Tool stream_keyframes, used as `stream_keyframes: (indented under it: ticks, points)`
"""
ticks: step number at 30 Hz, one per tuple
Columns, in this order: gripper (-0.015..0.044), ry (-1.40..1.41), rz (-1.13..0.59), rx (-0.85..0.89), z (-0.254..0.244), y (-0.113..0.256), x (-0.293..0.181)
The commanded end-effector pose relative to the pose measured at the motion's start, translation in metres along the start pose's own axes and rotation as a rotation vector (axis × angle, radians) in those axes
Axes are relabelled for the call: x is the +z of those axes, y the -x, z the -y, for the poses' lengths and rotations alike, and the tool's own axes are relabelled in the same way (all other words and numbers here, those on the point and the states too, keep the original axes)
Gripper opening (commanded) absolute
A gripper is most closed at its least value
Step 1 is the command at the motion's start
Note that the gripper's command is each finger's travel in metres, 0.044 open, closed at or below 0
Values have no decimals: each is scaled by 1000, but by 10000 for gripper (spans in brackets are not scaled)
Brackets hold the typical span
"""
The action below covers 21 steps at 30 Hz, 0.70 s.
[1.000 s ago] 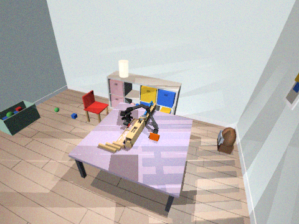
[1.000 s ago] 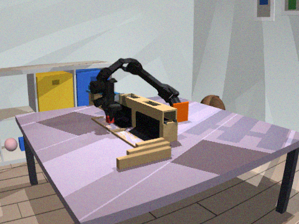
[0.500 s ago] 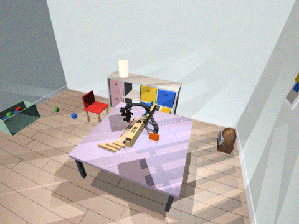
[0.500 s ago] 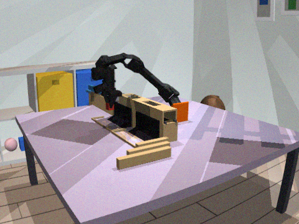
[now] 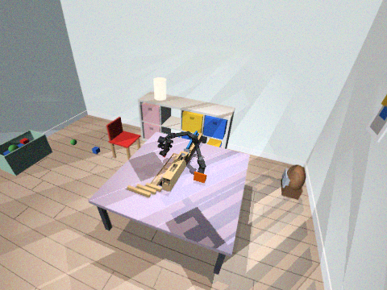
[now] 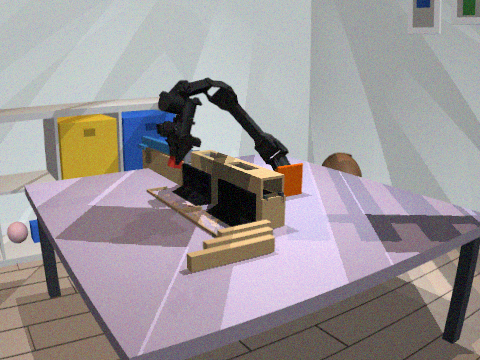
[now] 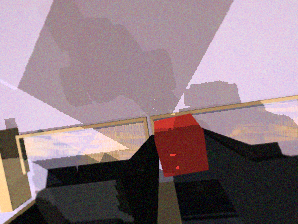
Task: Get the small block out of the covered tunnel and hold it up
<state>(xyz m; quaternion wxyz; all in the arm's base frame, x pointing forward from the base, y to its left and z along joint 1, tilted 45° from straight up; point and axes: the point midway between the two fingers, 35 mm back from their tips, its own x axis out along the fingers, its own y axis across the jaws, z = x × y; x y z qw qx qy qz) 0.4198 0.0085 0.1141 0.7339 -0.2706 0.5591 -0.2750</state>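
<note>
The small red block (image 5: 164, 155) (image 6: 175, 162) (image 7: 182, 150) is between the black fingertips of my gripper (image 5: 164, 154) (image 6: 175, 160) (image 7: 180, 145). My gripper is shut on it. It holds the block in the air, outside the tunnel and above the table on its open side. The wooden tunnel (image 5: 172, 177) (image 6: 273, 212) stands upright, with dark side openings and holes in its top. Thin wood-framed clear panels (image 6: 182, 210) (image 7: 120, 121) lie flat along its foot. Any cage or handle inside the tunnel cannot be made out.
Several loose wooden rods (image 5: 138, 191) (image 6: 230, 253) lie at the tunnel's near end. An orange plate (image 5: 200, 177) (image 6: 291, 180) stands beside the tunnel, by the arm's base. A blue object (image 6: 156, 144) is at the far end.
</note>
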Motion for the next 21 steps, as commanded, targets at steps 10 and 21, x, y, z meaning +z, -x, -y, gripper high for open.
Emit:
stream_keyframes:
  ticks: [10,21]
  points:
    - [0,-3,248,-32,-8,23,-5]
    - [0,-1,247,-34,-9,30,-39]
